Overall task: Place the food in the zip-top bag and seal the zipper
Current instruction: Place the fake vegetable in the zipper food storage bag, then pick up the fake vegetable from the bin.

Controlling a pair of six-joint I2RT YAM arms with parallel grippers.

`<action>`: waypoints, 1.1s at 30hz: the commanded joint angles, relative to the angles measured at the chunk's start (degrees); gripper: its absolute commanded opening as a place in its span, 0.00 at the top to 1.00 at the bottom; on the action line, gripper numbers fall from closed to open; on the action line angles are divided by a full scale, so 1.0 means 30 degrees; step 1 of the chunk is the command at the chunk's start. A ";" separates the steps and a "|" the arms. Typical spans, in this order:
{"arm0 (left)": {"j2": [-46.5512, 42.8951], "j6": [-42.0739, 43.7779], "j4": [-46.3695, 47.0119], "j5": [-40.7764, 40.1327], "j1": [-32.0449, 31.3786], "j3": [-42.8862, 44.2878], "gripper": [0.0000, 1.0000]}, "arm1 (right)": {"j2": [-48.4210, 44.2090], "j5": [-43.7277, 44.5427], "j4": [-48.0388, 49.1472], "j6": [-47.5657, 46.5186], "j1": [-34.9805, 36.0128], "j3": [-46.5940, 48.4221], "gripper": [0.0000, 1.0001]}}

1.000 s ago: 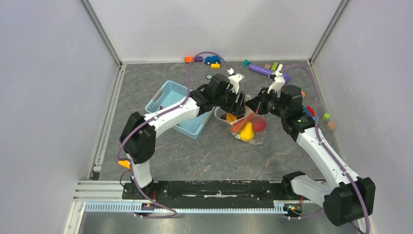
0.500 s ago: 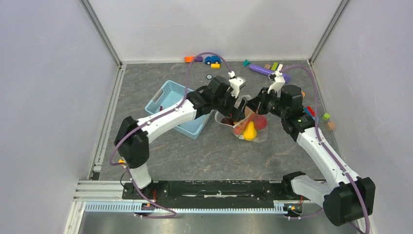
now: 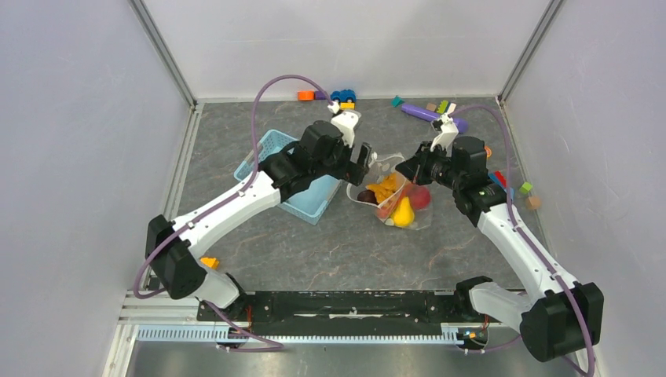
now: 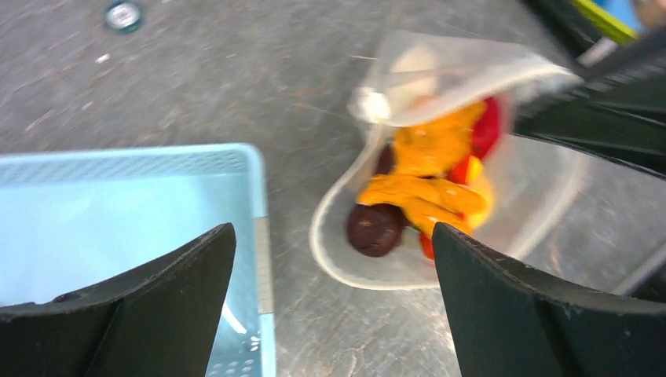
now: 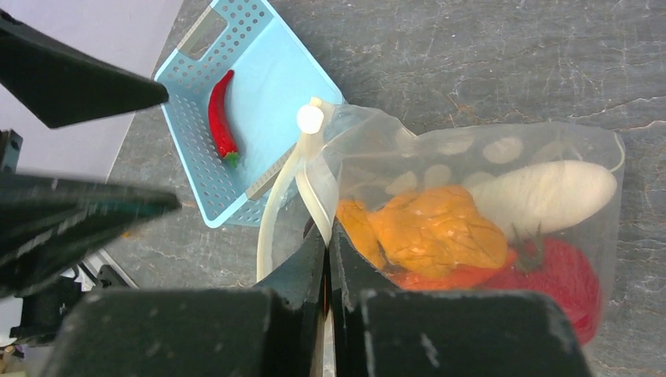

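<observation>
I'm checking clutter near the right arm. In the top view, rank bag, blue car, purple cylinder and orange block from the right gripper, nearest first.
From the right gripper:
1. Bag: clamped in its jaws.
2. Purple cylinder: behind it, slightly right.
3. Blue car: farther back, to its left.
4. Orange block: left of the car.

Right pincer [image 5: 327, 233] clamps zip-top bag [image 5: 440, 153] rim; chili [image 5: 221, 118] in basket [image 5: 271, 78].
</observation>
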 commanded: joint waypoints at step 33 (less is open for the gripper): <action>0.6488 -1.0142 -0.4992 -0.8462 1.0073 0.0118 0.01 | 0.0907 -0.0575 -0.0759 -0.1924 -0.1089 0.0886 0.94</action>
